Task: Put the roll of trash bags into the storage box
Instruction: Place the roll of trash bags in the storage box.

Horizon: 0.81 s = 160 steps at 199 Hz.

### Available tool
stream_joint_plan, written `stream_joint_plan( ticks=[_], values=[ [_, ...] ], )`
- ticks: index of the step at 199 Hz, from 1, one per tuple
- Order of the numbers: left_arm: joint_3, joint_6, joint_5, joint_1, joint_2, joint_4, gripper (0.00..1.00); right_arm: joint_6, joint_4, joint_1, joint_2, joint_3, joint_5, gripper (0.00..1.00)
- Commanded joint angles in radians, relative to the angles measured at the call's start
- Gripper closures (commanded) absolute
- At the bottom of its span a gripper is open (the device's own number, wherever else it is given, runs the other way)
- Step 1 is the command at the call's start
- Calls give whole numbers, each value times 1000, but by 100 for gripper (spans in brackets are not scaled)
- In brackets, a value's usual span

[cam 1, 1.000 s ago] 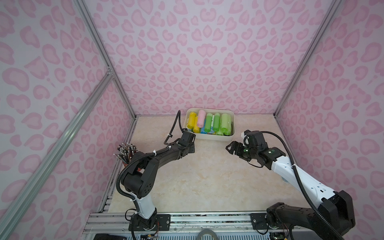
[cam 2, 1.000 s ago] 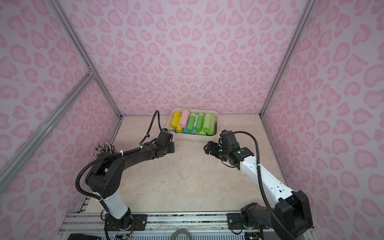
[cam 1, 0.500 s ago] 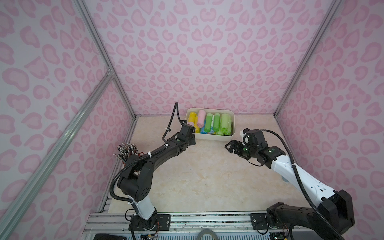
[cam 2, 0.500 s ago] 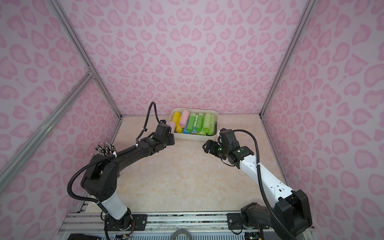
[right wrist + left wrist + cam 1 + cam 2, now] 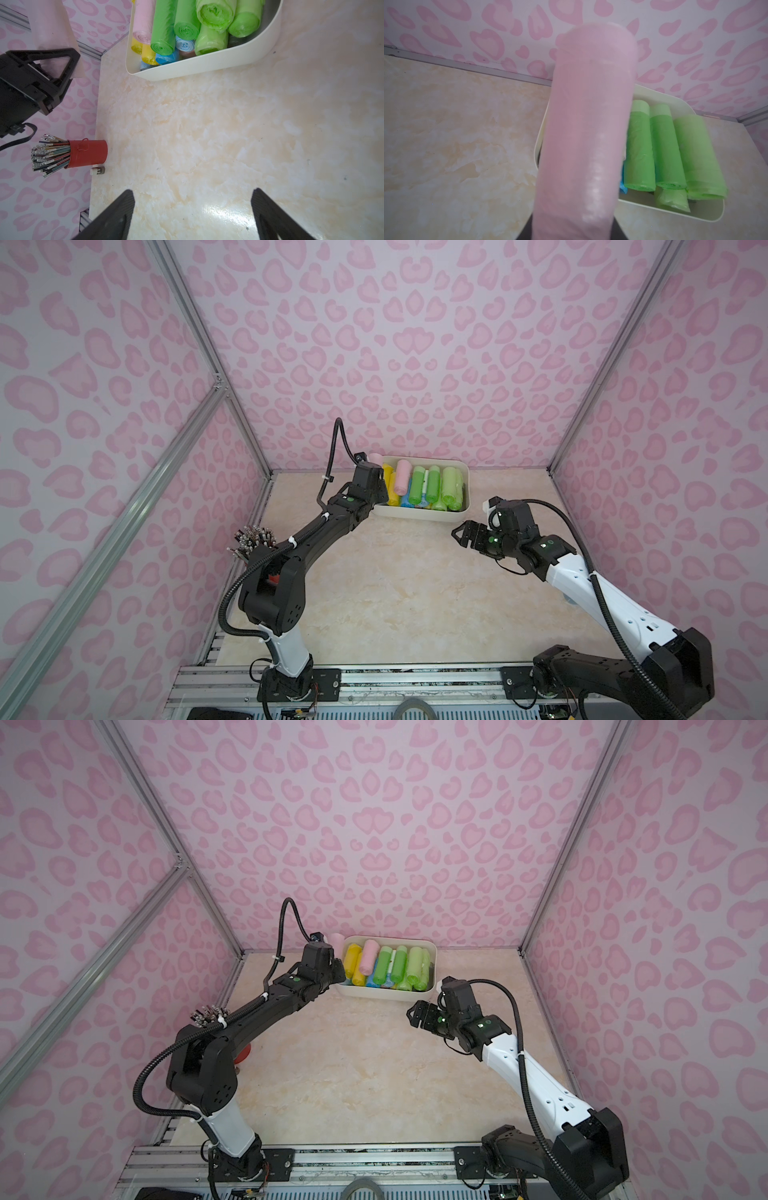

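At the storage box (image 5: pixel 419 512), far left, the left hand (image 5: pixel 371 477) grips a pink roll of trash bags (image 5: pixel 587 128); the right hand (image 5: pixel 460 531) hangs wide open.

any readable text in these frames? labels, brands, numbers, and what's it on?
No text reads cleanly in any view.
On the blue roll in the storage box: a dark mark on the end face, too blurred to read.
On the pencils in the red cup: bands or print on the shafts, too small to read.
On the pink roll: no print shows.
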Motion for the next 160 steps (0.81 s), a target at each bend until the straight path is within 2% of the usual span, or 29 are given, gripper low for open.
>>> stream_joint_plan(
  ticks=[1,41,160],
  values=[
    [56,17,5,8,32,35,75,-17,-18,0,-19,-18,36,10],
    [180,28,48,25,130,20,75,-23,-42,-2,-55,-34,63,10],
    [627,58,149,45,487,-179,73,-28,-67,-12,-73,-51,105,10]
  ],
)
